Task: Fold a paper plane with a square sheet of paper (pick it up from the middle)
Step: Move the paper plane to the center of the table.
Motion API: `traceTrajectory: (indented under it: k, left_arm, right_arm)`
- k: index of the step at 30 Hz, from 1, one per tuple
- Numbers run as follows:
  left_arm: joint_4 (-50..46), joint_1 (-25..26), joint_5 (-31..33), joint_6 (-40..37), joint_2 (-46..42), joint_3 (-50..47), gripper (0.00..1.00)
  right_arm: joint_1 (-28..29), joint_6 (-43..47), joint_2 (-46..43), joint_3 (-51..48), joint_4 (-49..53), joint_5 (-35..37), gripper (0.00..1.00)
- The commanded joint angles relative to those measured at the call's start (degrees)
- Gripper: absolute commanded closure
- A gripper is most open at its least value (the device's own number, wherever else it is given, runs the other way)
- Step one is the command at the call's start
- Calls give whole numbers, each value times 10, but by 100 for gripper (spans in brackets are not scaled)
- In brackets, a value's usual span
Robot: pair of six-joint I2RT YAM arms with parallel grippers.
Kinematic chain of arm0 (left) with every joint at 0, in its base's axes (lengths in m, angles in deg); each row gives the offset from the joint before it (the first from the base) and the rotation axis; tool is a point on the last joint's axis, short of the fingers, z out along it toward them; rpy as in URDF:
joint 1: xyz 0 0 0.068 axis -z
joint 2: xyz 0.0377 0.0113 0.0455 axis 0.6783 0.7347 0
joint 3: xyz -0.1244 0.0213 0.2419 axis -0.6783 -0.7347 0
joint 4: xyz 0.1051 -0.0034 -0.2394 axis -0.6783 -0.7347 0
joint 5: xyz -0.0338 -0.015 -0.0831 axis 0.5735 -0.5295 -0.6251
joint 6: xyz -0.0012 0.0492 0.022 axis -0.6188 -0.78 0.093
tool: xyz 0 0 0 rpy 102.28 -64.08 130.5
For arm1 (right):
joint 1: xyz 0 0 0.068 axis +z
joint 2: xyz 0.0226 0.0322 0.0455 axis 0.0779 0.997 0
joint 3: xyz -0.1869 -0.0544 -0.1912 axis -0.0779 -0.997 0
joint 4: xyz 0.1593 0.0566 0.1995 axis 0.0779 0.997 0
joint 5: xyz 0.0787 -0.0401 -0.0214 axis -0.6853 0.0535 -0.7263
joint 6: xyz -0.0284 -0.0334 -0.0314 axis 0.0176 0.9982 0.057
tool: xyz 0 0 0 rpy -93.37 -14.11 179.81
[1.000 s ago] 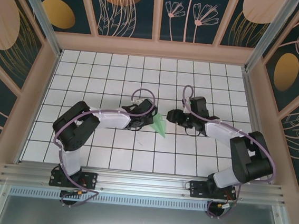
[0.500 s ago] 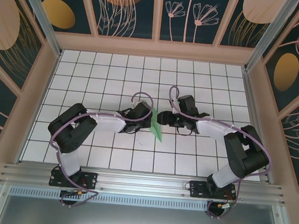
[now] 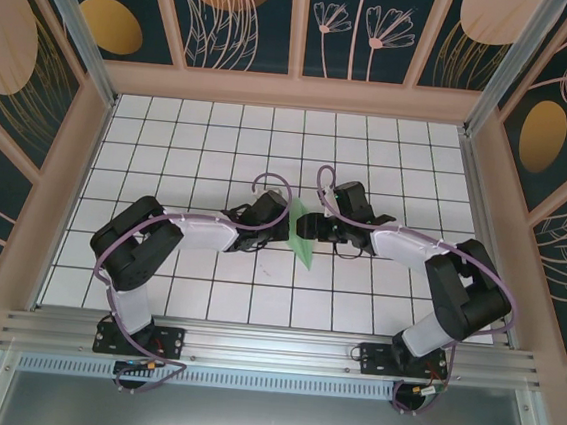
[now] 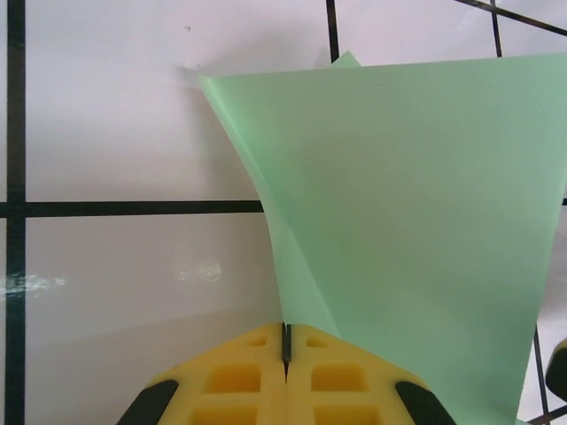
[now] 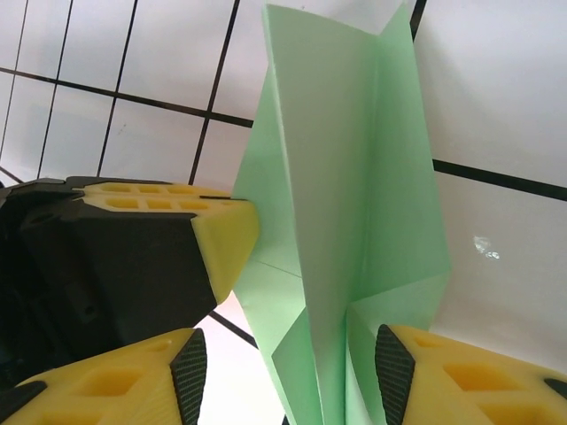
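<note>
The pale green sheet of paper (image 3: 302, 238) is folded into a slim, pointed paper plane shape and is held up above the white grid table (image 3: 210, 145). My left gripper (image 3: 283, 220) is shut on its edge. In the left wrist view the paper (image 4: 407, 212) fans out from the closed yellow fingertips (image 4: 285, 335). My right gripper (image 3: 313, 223) meets it from the right and stands open. In the right wrist view its two black pads (image 5: 190, 363) straddle the creased paper (image 5: 345, 177), with the gripper (image 5: 292, 365) round the lower end. The left gripper's yellow finger (image 5: 223, 237) touches the paper's left side.
The table is fenced by wooden walls (image 3: 295, 91) on three sides, with a metal rail (image 3: 271, 344) at the near edge. Both arms reach in towards the middle of the table, and white grid squares lie open all round them.
My right gripper has moved left, up to the paper, and its fingers now straddle it. The left gripper has turned slightly with the paper, which now stands more on edge.
</note>
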Motion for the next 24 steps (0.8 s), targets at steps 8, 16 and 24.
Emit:
traceTrajectory:
  k: [8,16,24]
  left_arm:
    - [18,-3,-7,-12,-8,-7,100]
    - [18,-3,-7,-12,-7,-7,100]
    - [21,-3,-9,-7,-6,-9,100]
  right_arm:
    - [3,15,16,11,10,2,41]
    - [5,14,22,2,6,-17,41]
    - [9,10,21,-7,6,-17,42]
